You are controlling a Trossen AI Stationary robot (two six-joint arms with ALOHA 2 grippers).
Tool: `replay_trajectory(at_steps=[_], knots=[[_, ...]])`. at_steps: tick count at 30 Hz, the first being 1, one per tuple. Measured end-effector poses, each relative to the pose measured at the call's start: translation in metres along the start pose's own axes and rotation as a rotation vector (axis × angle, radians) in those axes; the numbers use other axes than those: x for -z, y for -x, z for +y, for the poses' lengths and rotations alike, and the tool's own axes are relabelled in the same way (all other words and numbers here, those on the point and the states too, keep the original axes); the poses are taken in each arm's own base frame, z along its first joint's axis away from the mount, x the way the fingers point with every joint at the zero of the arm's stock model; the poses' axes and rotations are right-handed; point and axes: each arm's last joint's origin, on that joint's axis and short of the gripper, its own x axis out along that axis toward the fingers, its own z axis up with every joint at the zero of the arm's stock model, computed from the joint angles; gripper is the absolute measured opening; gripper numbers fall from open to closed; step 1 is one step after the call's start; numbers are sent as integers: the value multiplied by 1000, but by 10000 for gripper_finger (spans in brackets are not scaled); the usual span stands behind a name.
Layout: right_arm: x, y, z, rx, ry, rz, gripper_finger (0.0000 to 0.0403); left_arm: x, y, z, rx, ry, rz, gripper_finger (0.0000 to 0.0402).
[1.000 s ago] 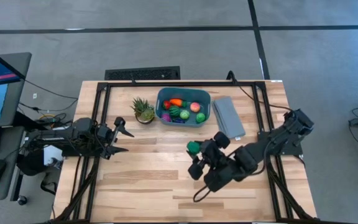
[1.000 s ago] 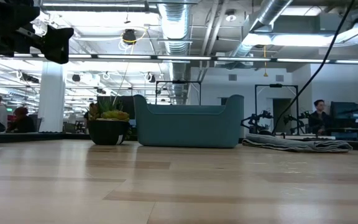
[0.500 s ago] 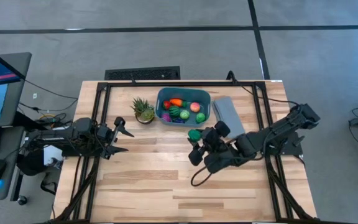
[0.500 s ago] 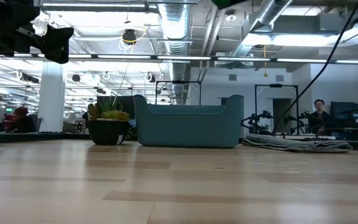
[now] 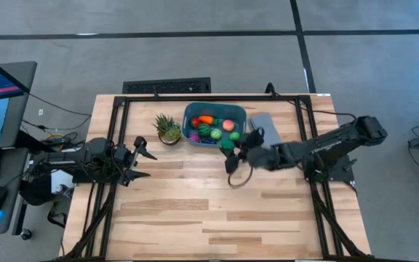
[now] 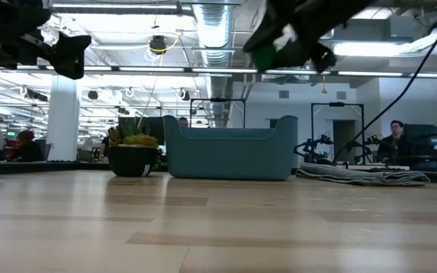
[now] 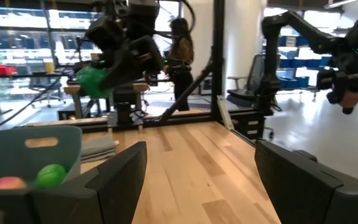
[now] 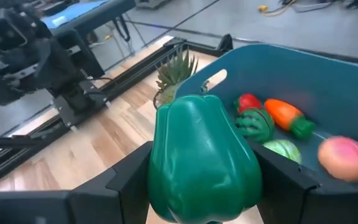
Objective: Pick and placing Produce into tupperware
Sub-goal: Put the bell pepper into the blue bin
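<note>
My right gripper [image 5: 230, 151] is shut on a green toy pepper [image 8: 204, 158] in the air, just above the near edge of the teal tupperware [image 5: 240, 115]. In the tub lie an orange carrot [image 5: 206, 119], a pink peach [image 5: 228, 125], a striped watermelon [image 5: 204, 129], a red strawberry [image 8: 248, 102], green balls [image 5: 216, 134] and a magenta piece [image 5: 194, 136]. The right gripper and pepper [image 6: 265, 53] also show at the top of the low view. My left gripper [image 5: 142, 161] waits open and empty at the table's left side. My right gripper pinches the green pepper between its two fingers, one on each side of its body [image 8: 161, 168]. The fingers [image 8: 129, 180] reach in from the table's right side. The pepper is lifted clear of the table and the tub.
A spiky potted plant [image 5: 168, 129] stands left of the tub. A flat grey slab [image 5: 266, 135] lies right of it, under my right arm. The near half of the wooden table [image 5: 195, 218] holds nothing. People show in the room beyond.
My right gripper has carried the green pepper from mid-table toward the far edge, up to the tub's near edge. The pepper has stayed in the hold, clear of the table.
</note>
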Motion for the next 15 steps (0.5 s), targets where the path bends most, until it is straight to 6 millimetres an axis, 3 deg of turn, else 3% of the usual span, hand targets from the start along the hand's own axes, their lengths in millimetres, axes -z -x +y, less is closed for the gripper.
replay_trajectory(at_steps=[8,15], knots=[[-36,-48,-73,-108,24,3,250,0,0,3,-86,38,-6,288],[-64,-65,-139,-164,11,22,250,-1,1,5,-190,52,-16,288]])
